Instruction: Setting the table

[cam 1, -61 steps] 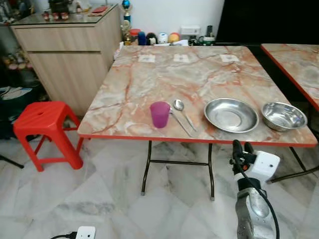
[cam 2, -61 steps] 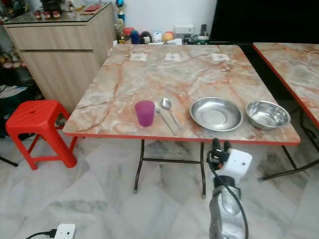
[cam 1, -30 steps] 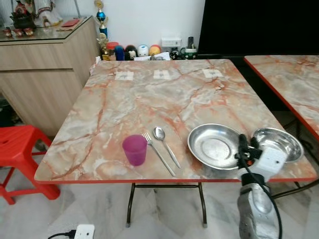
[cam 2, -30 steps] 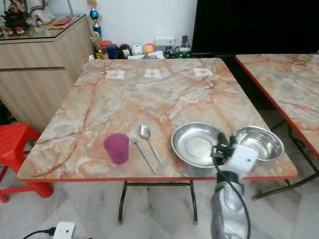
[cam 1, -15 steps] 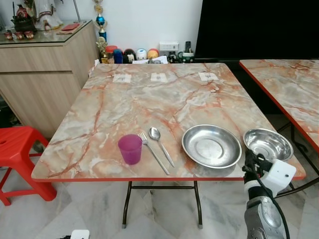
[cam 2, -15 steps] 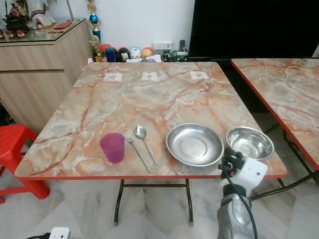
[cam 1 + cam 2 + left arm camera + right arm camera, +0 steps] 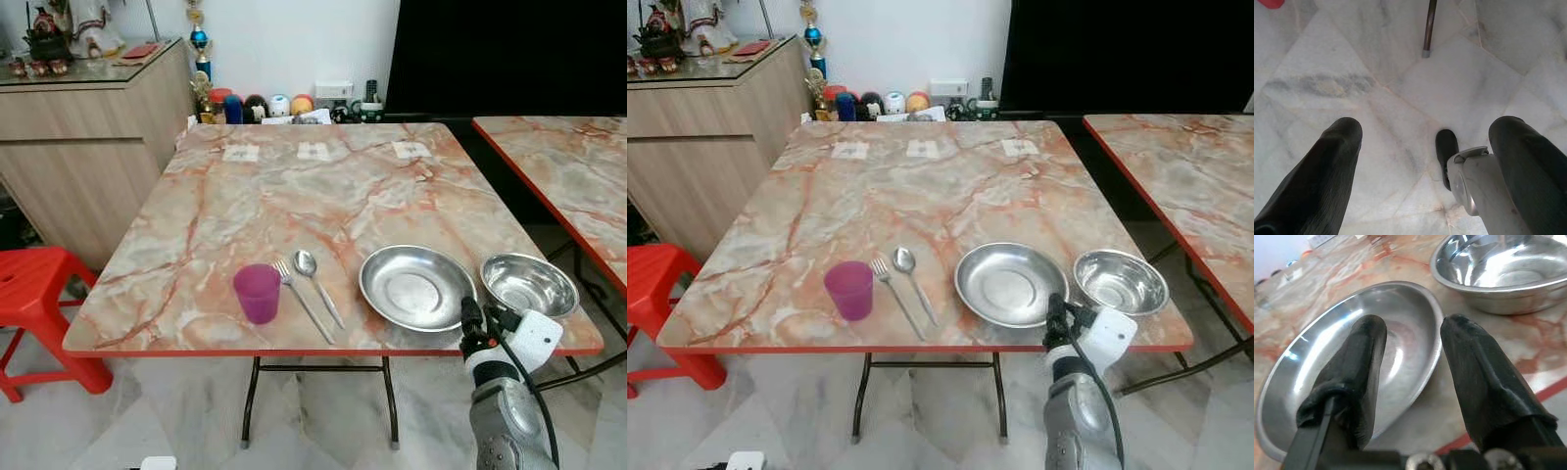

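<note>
The right arm [image 7: 502,426] reaches up from below the near edge of the table [image 7: 294,186], with its white wrist just in front of that edge. The right gripper [image 7: 1413,374] points forward, nearly level, over the near right part of the table, and its two black fingers [image 7: 1359,367] are apart with nothing between them. The tips sit just over the near rim of the plate [image 7: 416,287], between the plate and the bowl [image 7: 530,284]. I cannot tell if they touch the rim. The plate and the bowl stand side by side near the near right corner, the bowl closest to the corner. A purple cup [image 7: 258,293] stands by the near edge, left of the middle. A fork [image 7: 302,299] and a spoon [image 7: 317,284] lie close together between the cup and the plate. The left gripper [image 7: 1425,161] hangs low over the floor [image 7: 1400,83] with its fingers wide apart and nothing in them. A red stool [image 7: 39,304] stands on the floor to the left of the table.
</note>
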Robot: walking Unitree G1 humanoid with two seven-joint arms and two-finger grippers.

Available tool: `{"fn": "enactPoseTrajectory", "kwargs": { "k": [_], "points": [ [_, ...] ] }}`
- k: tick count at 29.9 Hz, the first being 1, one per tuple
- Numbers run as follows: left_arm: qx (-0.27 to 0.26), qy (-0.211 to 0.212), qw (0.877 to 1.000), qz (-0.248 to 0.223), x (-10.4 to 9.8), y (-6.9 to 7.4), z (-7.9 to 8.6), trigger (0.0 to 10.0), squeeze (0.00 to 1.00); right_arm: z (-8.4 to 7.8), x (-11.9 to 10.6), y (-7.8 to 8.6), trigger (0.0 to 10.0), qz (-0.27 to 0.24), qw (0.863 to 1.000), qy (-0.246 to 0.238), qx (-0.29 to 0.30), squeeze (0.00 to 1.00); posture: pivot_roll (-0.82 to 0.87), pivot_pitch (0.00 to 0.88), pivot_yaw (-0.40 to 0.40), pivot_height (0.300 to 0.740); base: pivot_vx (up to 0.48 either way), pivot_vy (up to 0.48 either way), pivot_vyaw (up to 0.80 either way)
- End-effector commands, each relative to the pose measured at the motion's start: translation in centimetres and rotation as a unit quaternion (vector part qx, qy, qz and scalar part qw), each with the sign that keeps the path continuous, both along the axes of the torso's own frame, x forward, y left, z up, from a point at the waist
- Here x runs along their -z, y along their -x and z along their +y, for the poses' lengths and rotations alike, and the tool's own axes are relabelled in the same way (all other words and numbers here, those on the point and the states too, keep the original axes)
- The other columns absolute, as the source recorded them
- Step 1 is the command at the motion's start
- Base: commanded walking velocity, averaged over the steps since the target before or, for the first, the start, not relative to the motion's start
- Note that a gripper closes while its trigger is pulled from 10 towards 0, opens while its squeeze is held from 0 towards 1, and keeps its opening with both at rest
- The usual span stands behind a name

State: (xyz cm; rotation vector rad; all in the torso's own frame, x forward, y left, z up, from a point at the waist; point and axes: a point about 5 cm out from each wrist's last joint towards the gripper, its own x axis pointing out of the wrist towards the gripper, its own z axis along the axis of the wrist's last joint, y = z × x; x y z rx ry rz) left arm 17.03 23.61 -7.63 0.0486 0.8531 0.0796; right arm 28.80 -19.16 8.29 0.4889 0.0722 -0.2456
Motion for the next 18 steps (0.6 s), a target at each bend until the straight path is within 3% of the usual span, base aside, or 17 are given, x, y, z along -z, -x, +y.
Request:
{"fn": "enactPoseTrajectory", "kwargs": {
  "k": [1,3,4,5,6,18],
  "points": [
    [-0.006,0.0,1.0,0.008,0.2,0.7,0.3,10.0,0.0,0.0,0.5,-0.3,10.0,0.021,1.0,-0.015,0.0,0.92,-0.02,0.0,0.013,0.74,0.0,0.0,0.0],
    [-0.006,0.001,1.0,0.007,0.2,0.6,0.3,10.0,0.0,0.0,0.5,-0.4,10.0,0.023,1.0,-0.017,0.0,0.92,-0.02,0.0,0.013,0.74,0.0,0.0,0.0],
    [-0.005,0.001,1.0,0.006,0.2,0.6,0.2,10.0,0.0,0.0,0.6,-0.5,10.0,0.026,0.999,-0.018,-0.002,0.17,-0.02,0.0,0.013,0.74,0.0,0.0,0.0],
    [-0.005,0.001,1.0,0.006,0.2,0.6,0.2,10.0,0.0,0.0,0.6,-0.5,10.0,0.026,0.999,-0.018,-0.002,0.17,-0.02,0.0,0.013,0.74,0.0,0.0,0.0],
    [-0.004,0.002,1.0,0.006,0.2,0.6,0.1,10.0,0.0,0.0,0.6,-0.6,10.0,0.029,0.999,-0.017,-0.004,0.0,-0.02,0.0,0.013,0.74,0.0,0.0,0.0],
    [-0.001,0.002,1.0,0.004,0.2,0.3,-0.1,10.0,0.0,-1.1,0.1,-1.8,10.0,0.036,0.999,-0.011,0.018,0.0,-0.02,0.01,0.014,0.74,0.0,0.0,0.0]
  ]
}}
